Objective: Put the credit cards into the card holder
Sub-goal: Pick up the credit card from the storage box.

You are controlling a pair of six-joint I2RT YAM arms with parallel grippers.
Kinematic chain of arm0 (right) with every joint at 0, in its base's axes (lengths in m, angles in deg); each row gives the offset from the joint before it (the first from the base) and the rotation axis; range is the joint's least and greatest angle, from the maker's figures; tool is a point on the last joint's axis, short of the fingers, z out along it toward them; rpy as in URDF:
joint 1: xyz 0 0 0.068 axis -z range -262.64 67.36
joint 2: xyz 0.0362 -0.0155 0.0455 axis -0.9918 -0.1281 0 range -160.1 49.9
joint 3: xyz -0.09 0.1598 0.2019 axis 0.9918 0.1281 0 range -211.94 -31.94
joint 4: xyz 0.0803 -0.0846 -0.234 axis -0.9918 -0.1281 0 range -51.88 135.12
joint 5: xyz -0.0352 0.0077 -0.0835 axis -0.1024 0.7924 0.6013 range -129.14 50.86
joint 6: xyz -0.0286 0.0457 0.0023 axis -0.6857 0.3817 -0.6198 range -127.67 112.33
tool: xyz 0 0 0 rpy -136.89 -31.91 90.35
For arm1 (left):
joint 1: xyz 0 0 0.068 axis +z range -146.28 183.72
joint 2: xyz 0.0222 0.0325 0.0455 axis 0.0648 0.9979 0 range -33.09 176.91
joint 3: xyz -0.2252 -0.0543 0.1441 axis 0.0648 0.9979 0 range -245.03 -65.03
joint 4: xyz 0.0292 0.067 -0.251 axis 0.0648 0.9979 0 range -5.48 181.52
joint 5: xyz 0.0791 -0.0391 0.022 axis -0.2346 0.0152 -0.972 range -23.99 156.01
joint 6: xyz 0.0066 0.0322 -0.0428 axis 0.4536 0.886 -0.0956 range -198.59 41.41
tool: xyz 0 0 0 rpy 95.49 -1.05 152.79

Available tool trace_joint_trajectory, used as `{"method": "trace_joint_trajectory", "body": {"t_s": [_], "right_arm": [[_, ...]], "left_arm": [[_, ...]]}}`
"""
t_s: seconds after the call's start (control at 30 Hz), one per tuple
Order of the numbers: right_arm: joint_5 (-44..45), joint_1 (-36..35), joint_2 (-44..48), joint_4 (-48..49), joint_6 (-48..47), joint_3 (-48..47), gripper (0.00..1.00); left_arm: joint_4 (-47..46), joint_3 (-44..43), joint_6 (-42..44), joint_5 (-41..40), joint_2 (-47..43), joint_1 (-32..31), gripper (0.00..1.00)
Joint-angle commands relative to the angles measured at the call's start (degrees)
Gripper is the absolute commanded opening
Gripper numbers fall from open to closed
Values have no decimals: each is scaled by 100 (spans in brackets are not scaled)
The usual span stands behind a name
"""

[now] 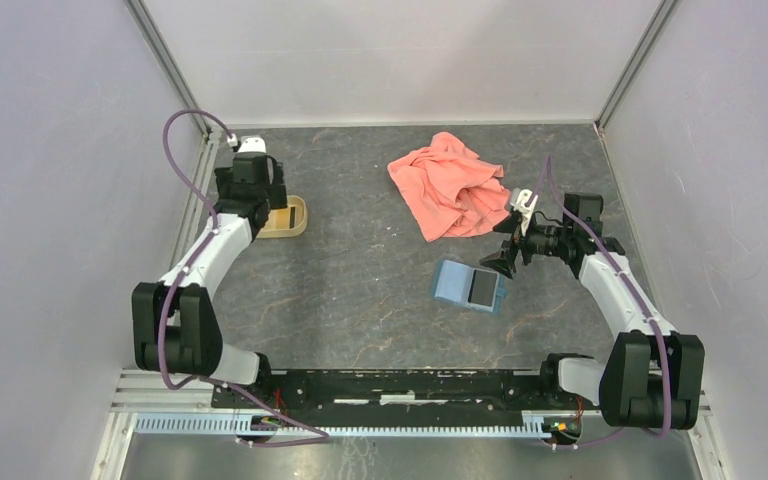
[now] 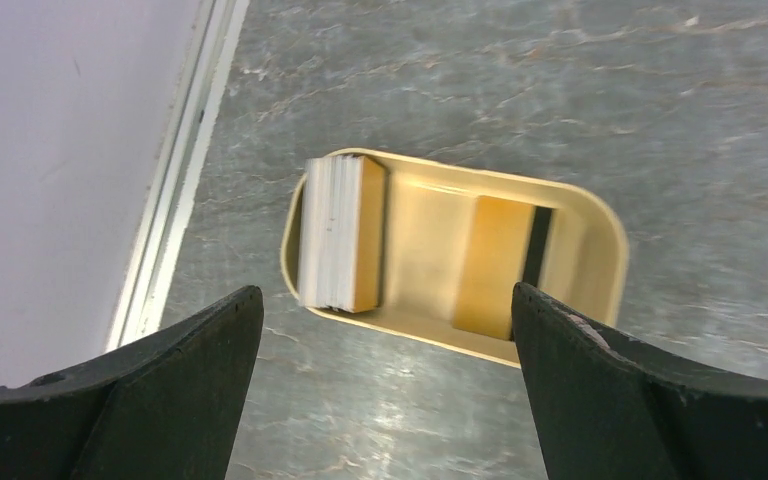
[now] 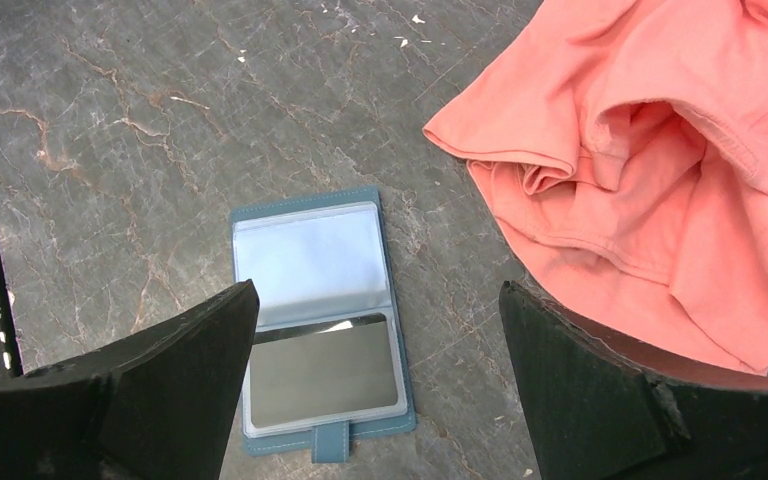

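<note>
Over the tray [image 2: 600,215]: left gripper [image 2: 385,292] is poised, jaws spread wide, for picking a card.
Credit cards [image 2: 340,230]: stacked on edge in the tray, one flat.
Card holder [image 3: 310,300]: laid open under the right gripper [image 3: 377,290], jaws spread; a grey card in one pocket.

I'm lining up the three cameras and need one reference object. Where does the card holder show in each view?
Top external: card holder right of centre, lying open, just left of the right gripper.
Left wrist: not in it; only the tray with cards.
Right wrist: bottom centre, open.
Shared landmark: the pink cloth, beside the holder in both of those views.
</note>
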Motion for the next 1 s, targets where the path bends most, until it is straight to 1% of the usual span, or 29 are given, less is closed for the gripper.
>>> {"method": "trace_joint_trajectory", "body": {"t_s": [0.0, 0.17, 0.27, 0.4, 0.57, 0.63, 0.97], "right_arm": [[-129, -2, -52, 36, -34, -85, 98], [-162, 3, -95, 28, -36, -76, 98], [-164, -2, -156, 14, -36, -85, 98], [-166, 0, -202, -7, -27, -94, 98], [-137, -2, -211, -8, -28, -85, 98], [-138, -1, -211, -2, -32, -85, 98], [-110, -2, -229, -26, -44, -94, 98]], "left_arm": [[-793, 183, 830, 402, 281, 481, 100], [-799, 24, 828, 371, 792, 893, 100], [-808, -103, 835, 381, 1157, 995, 100], [-408, -638, 786, 362, 1749, 1085, 99], [-248, -853, 577, 775, 2060, 1366, 90], [-233, -841, 513, 928, 2093, 1475, 88], [-190, -836, 460, 1024, 2067, 1554, 78]]}}
